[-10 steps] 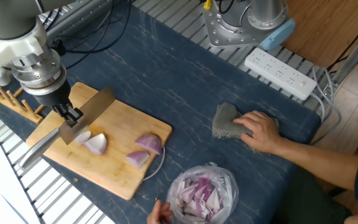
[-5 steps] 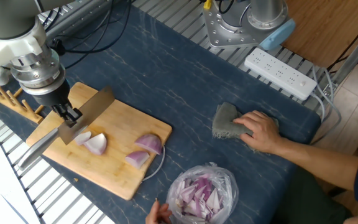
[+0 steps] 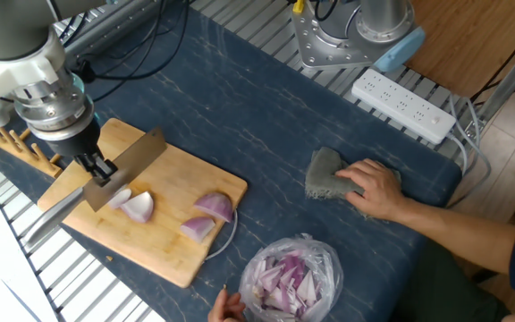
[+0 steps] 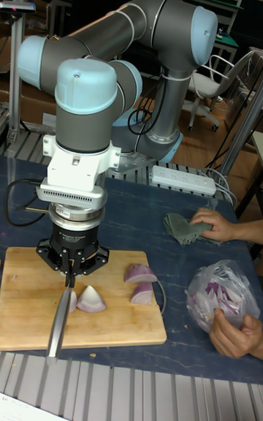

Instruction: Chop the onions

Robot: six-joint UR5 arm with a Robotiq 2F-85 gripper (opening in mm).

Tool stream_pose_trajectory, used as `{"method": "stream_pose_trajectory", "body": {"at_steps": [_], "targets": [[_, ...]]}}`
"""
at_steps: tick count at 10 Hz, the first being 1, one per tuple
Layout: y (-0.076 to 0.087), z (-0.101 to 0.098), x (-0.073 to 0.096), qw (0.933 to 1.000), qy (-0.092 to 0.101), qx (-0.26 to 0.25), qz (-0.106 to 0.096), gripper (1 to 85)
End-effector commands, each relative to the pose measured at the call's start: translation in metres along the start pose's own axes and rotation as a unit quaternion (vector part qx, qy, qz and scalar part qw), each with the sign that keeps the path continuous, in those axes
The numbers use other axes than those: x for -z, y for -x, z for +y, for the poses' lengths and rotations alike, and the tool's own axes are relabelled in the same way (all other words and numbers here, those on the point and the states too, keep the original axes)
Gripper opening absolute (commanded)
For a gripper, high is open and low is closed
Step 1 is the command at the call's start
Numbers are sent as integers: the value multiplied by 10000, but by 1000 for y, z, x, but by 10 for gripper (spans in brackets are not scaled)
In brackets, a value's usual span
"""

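Four red onion pieces lie on the wooden cutting board (image 3: pixel 181 259): a thin slice and a wedge (image 3: pixel 136 206) (image 4: pixel 89 299) right beside the blade, two more wedges (image 3: pixel 214 207) (image 3: pixel 198 228) (image 4: pixel 140 273) (image 4: pixel 144 293) further right. My gripper (image 3: pixel 99 169) (image 4: pixel 69 277) is shut on the knife (image 3: pixel 132 161), whose broad blade stands over the board's left part next to the first wedge. The knife's handle (image 4: pixel 58 327) points toward the table's front edge.
A clear plastic bag of chopped onion bits (image 3: pixel 291 277) (image 4: pixel 219 295) lies right of the board, with a person's hand (image 4: pixel 235 336) at it. The other hand (image 3: pixel 375 188) rests on a grey cloth (image 3: pixel 325 173). A white power strip (image 3: pixel 405 105) and a wooden rack (image 3: pixel 16 143) are nearby.
The gripper and knife have shifted very slightly. The onion pieces and the hands stay put.
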State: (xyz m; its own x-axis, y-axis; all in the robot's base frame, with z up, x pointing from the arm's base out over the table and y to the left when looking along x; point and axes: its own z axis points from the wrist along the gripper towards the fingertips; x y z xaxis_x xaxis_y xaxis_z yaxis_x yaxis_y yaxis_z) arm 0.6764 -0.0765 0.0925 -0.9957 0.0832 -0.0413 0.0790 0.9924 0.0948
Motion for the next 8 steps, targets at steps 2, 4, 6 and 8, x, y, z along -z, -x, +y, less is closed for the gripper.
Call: {"method": "stream_pose_trajectory", "body": {"at_steps": [2, 4, 6, 8], "targets": [[4, 2, 0, 9999, 81, -146, -42, 17], [4, 2, 2, 9997, 112, -202, -39, 17], [5, 2, 1, 9996, 121, -248, -46, 17], [5, 0, 0, 9994, 123, -317, -61, 17]]}}
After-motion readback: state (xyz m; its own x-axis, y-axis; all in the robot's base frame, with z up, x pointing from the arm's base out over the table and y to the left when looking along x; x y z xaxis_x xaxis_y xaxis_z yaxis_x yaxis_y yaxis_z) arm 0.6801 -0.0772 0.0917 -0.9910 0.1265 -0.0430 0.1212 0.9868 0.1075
